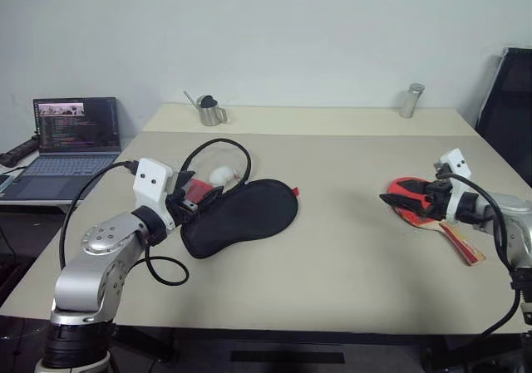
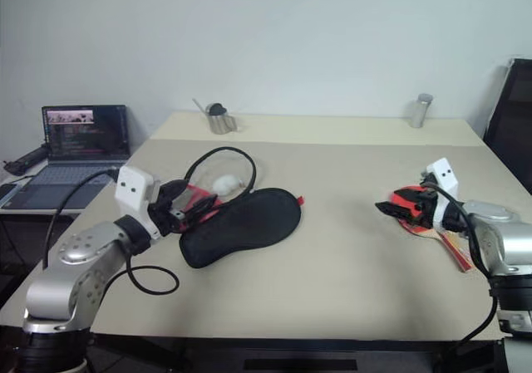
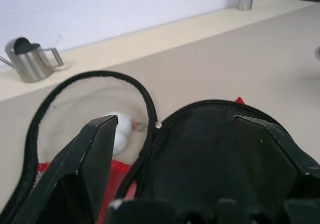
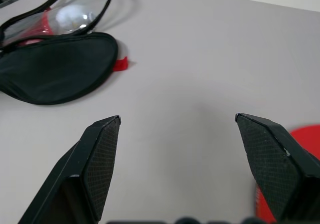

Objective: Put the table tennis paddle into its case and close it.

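The case (image 1: 249,213) lies left of the table's middle, black side up and unzipped. Its black-edged flap (image 1: 224,150) is folded back, showing a red lining and a small white ball (image 1: 221,175). My left gripper (image 1: 204,200) is open at the case's narrow end; in the left wrist view its fingers (image 3: 87,159) stand wide apart, one over the flap and the other over the black half (image 3: 210,149). The table tennis paddle (image 1: 420,218) lies red face up near the right edge, handle (image 1: 464,244) toward me. My right gripper (image 1: 392,198) hovers open over its blade, nothing between the fingertips (image 4: 102,154).
A small steel pitcher (image 1: 210,111) and a metal cylinder (image 1: 411,100) stand along the table's far edge. A laptop (image 1: 73,144) sits on a lower surface to the left. A black chair (image 1: 511,107) is at the right. Bare tabletop (image 1: 345,223) separates case and paddle.
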Tool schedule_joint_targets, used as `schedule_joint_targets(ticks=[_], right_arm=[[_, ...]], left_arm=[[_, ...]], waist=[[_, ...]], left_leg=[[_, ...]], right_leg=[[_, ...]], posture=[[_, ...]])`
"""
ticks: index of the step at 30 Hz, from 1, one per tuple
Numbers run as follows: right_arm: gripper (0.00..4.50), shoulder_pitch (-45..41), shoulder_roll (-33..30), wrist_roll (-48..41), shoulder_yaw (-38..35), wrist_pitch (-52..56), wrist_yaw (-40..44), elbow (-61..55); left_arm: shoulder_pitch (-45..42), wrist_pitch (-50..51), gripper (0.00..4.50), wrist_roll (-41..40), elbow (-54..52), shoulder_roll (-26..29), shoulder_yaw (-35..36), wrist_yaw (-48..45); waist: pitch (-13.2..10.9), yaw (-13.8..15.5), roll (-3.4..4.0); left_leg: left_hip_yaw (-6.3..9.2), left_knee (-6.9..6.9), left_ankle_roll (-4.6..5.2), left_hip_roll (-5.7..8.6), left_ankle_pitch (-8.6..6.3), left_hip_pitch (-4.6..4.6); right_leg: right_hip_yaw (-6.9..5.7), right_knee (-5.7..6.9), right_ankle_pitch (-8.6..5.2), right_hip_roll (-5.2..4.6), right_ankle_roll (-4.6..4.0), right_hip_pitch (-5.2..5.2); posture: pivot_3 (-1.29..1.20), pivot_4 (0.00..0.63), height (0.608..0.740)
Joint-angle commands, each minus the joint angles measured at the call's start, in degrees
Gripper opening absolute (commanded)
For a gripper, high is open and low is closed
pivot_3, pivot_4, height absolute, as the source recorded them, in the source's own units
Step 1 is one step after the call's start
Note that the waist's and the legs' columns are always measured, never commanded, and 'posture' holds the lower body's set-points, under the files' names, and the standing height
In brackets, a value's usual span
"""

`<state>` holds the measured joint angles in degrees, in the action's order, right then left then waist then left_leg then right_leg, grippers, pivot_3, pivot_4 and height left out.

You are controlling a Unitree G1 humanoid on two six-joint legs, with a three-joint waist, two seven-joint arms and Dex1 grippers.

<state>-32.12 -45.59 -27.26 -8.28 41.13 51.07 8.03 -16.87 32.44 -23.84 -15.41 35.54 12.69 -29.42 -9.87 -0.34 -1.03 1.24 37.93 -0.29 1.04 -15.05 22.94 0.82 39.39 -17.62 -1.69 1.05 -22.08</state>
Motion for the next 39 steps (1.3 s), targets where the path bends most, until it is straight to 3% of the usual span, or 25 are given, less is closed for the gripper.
schedule_joint_targets(ticks=[1, 5, 12, 19, 28, 33, 39], right_arm=[[4.02, 0.87, -0.73, -0.86, -1.3, 1.02, -0.17, -4.12], [4.02, 2.64, 0.92, -2.07, -2.06, 2.7, -2.0, -7.86], [4.02, 4.42, 5.79, -6.77, 1.44, 7.99, -3.28, -19.26], [4.02, 7.43, 17.5, -7.21, 8.26, 9.86, -10.13, -25.78], [4.02, 6.07, 24.58, -4.21, 11.39, 8.05, -16.14, -23.05], [4.02, 3.82, 27.0, -3.77, 12.02, 9.06, -18.14, -21.95], [4.02, -1.46, 33.12, -1.22, 9.55, 12.45, -27.97, -13.98]], left_arm=[[0.45, -0.38, 4.03, 0.51, -0.25, 0.16, 0.12, -0.12], [2.25, -0.74, 4.03, -0.26, 1.32, 0.47, 0.52, -2.35], [5.47, 4.51, 4.03, -8.32, -5.78, 3.59, -2.37, -13.35], [11.23, 6.13, 4.03, -10.78, -9.81, 7.34, -4.01, -19.66], [6.89, 1.6, 4.03, -7.77, -2.53, 6.48, -3.85, -19.45], [4.46, -0.42, 4.03, -7.51, 2.58, 8.53, -2.21, -21.87], [2.13, -3.54, 4.03, -6.85, 11.71, 14.87, 0.79, -28.54]], waist=[[0.0, 0.01, -0.01], [0.0, 0.08, -0.01], [0.0, 0.06, -0.01], [0.0, -0.15, 0.0], [0.01, 0.06, -0.03], [0.01, -0.18, -0.03], [0.01, -1.15, -0.03]], left_leg=[[0.0, 0.0, 0.0, 0.0, 0.0, 0.0], [0.02, 0.03, 0.0, 0.0, 0.0, 0.0], [0.06, 0.01, 0.0, -0.01, 0.0, 0.01], [0.06, -0.02, 0.0, -0.01, 0.0, -0.01], [0.13, 0.04, 0.0, 0.03, 0.0, -0.04], [0.13, 0.0, 0.0, 0.02, 0.0, -0.03], [0.12, 0.0, -0.01, 0.02, 0.0, -0.04]], right_leg=[[0.0, 0.02, 0.0, 0.0, 0.0, 0.0], [-0.01, 0.01, 0.0, 0.0, 0.0, 0.02], [-0.04, 0.0, 0.0, 0.0, 0.0, 0.01], [-0.02, 0.04, -0.01, 0.0, -0.01, 0.0], [-0.08, 0.04, 0.04, -0.01, -0.01, 0.04], [-0.1, 0.05, 0.04, 0.0, -0.02, -0.01], [-0.08, 0.12, 0.04, 0.0, -0.02, -0.07]], posture=[[0.0, 0.15, 0.74], [0.0, 0.15, 0.74], [0.0, 0.15, 0.74], [0.0, 0.15, 0.74], [0.0, 0.15, 0.74], [0.0, 0.15, 0.74], [0.0, 0.15, 0.74]])
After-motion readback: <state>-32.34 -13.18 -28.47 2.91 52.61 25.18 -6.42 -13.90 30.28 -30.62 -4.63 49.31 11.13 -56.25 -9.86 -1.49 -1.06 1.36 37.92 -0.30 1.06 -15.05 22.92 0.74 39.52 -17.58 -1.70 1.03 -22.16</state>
